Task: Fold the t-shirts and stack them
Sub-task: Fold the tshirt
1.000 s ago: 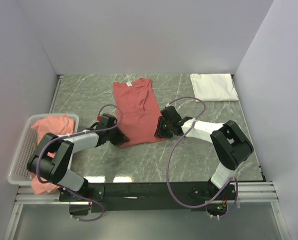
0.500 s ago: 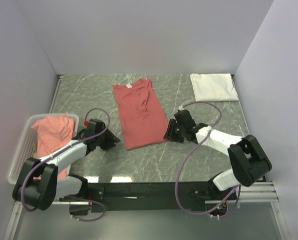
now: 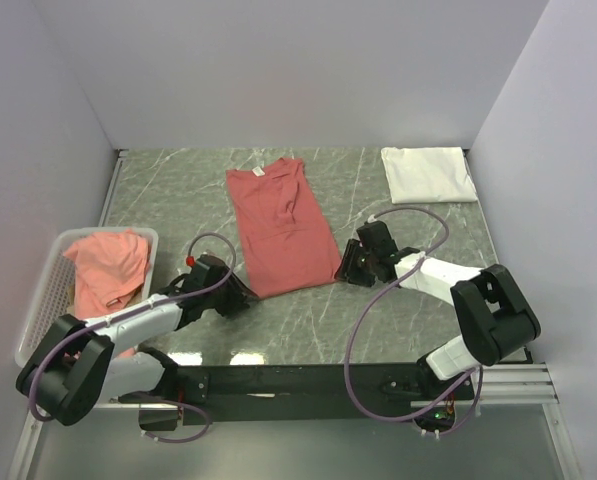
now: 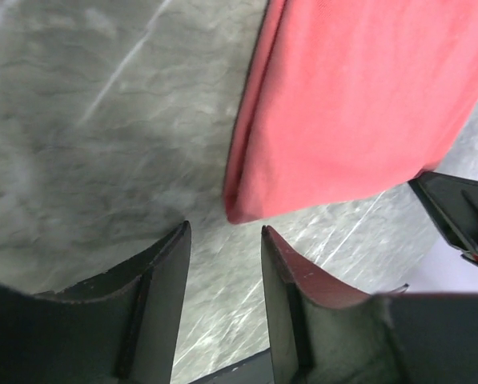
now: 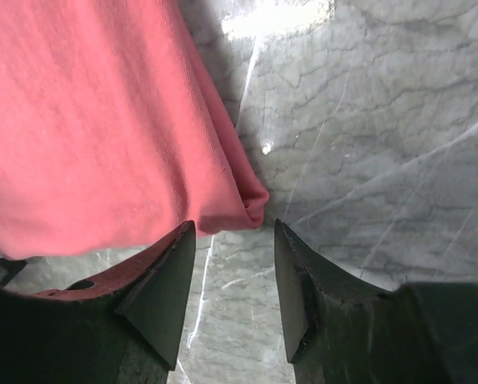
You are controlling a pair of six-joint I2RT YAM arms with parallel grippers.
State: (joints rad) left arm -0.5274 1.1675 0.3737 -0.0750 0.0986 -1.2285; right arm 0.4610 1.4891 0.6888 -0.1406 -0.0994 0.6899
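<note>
Your two arms flank the near hem of the red shirt (image 3: 281, 228), which lies folded into a long narrow strip on the table (image 3: 418, 300), its collar label at the far end. The left gripper (image 4: 224, 232) sits low at the shirt's near left corner, jaws apart and empty, with the rolled corner of cloth just ahead of the gap and not yet between the fingers. The right gripper (image 5: 234, 228) mirrors it at the near right corner, likewise spread and holding nothing, the doubled edge just off its tips. A white shirt (image 3: 428, 173) rests folded beyond the red shirt's far right corner, well apart from it. A basket (image 3: 38, 305) to the red shirt's left holds a crumpled shirt (image 3: 106, 262). The step in hand looks to be a pinch on both near corners for a fold toward the collar. To do it well, slide each gripper forward along the table until its corner is fully between the fingers. Take every layer, since the side folds stack the cloth there and a shallow bite may lift only the top ply. Close both together, then raise and carry them at an even pace so the hem lands square near the collar.
</note>
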